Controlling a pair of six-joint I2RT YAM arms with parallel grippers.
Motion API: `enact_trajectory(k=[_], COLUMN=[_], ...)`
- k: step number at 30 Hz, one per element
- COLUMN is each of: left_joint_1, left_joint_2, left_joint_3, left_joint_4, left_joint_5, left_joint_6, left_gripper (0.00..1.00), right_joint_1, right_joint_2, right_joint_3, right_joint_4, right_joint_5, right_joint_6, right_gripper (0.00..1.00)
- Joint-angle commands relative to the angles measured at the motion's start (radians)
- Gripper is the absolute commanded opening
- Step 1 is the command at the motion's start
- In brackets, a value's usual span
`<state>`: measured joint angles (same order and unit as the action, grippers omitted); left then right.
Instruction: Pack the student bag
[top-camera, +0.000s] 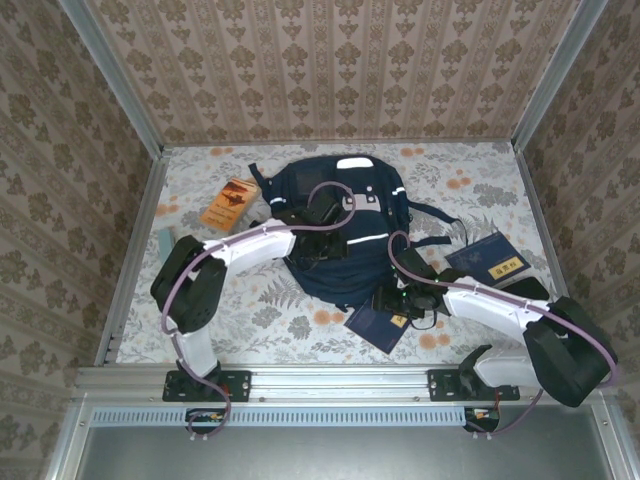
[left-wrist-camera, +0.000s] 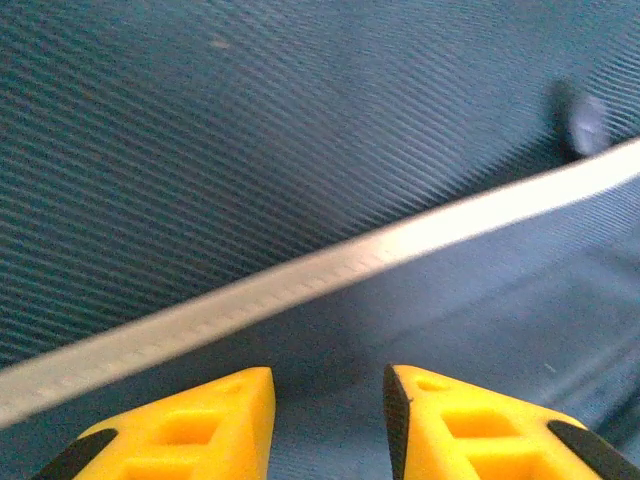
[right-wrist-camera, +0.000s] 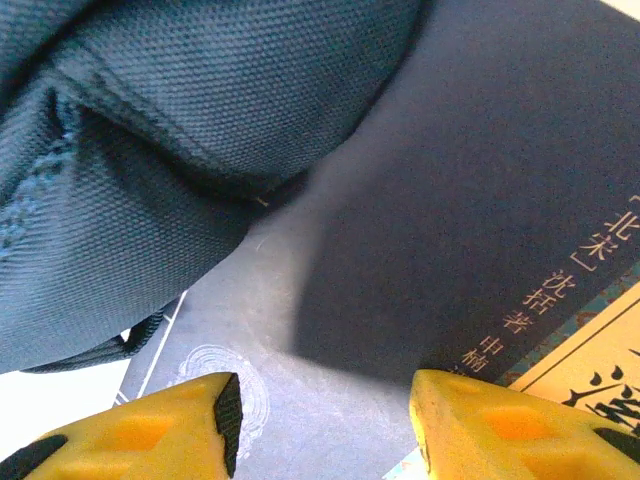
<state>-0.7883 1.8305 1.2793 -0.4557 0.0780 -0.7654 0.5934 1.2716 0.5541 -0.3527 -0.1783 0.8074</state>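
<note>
Navy student bag (top-camera: 380, 215) lies mid-table. Left gripper (left-wrist-camera: 328, 400) hangs just above the bag's front fabric beside a white stripe (left-wrist-camera: 330, 265), jaws narrowly apart, empty. Right gripper (right-wrist-camera: 322, 415), jaws half apart and empty, hovers over a navy book (right-wrist-camera: 400, 200) at the bag's near edge.

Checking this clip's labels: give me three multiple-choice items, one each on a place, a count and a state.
1. Where is the orange book? A) left of the backpack B) on the backpack C) at the right arm's base
2. How many books on the table are navy? A) one B) two C) four
3. The left gripper has its fingers: A) apart over backpack fabric B) clamped on the orange book C) shut on a strap
1 A, it lies off the backpack's left side; 2 B, navy books lie at its near edge and to its right; 3 A, a gap shows between them.
</note>
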Motion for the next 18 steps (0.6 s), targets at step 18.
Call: enact_trajectory(k=[18], left_joint_1=[0.298], left_joint_2=[0.234], left_joint_3=[0.200], left_joint_4=[-0.054], left_joint_5=[0.046], left_joint_6=[0.132], left_gripper=[0.37], right_joint_1=[-0.138], right_joint_2=[0.086], right_joint_3=[0.154], right_joint_4=[-0.229], right_joint_5=[0.222], right_joint_6=[-0.104], right_gripper=[0.50])
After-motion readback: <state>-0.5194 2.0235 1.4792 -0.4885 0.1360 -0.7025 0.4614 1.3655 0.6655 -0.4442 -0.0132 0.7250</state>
